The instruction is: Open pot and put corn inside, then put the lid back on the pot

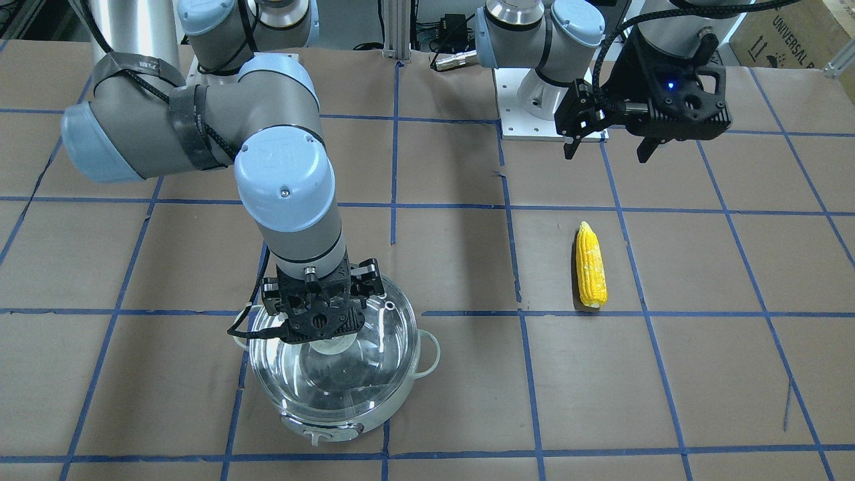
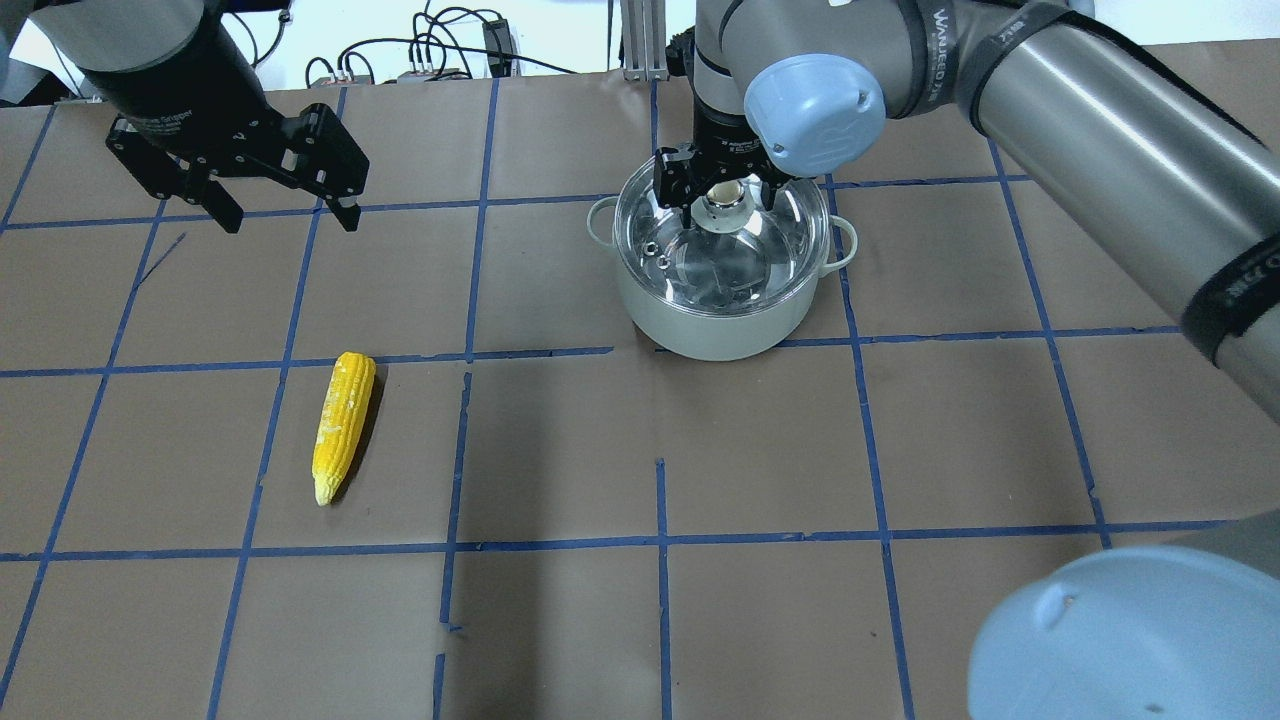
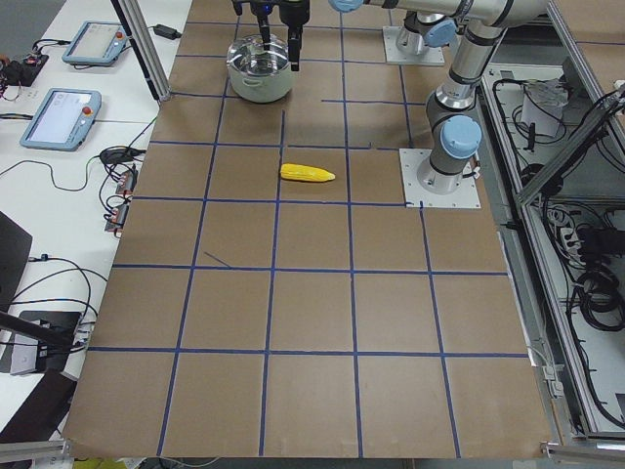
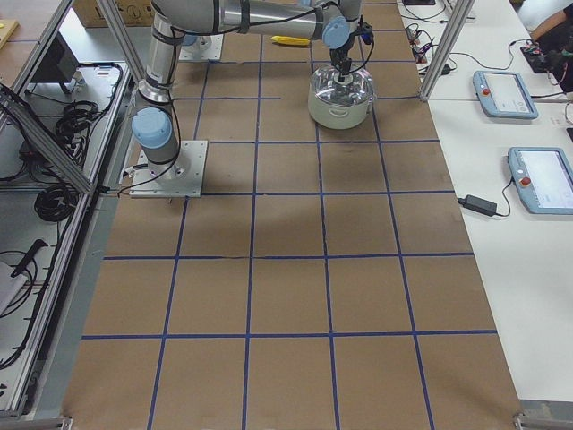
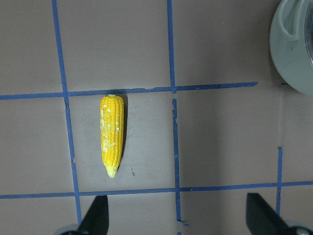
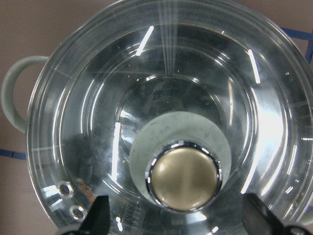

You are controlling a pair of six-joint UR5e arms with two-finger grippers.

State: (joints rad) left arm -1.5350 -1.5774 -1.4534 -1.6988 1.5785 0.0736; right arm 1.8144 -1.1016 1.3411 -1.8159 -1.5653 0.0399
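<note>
The pale green-white pot (image 2: 700, 335) stands on the table with the clear glass lid (image 2: 765, 260) on it. My right gripper (image 2: 725, 200) is open just above the lid, one finger on each side of the metallic knob (image 6: 183, 178) without touching it. It also shows in the front view (image 1: 320, 331) over the pot (image 1: 401, 404). The yellow corn (image 2: 343, 425) lies flat on the paper, apart from the pot. My left gripper (image 2: 290, 222) is open and empty, held high behind the corn (image 5: 112, 134), which the left wrist view looks down on.
The table is brown paper with a blue tape grid (image 2: 465, 355). The arm base plates (image 1: 534, 113) sit at the robot's side. Teach pendants (image 4: 506, 94) and cables lie on the white side benches beyond the table edges.
</note>
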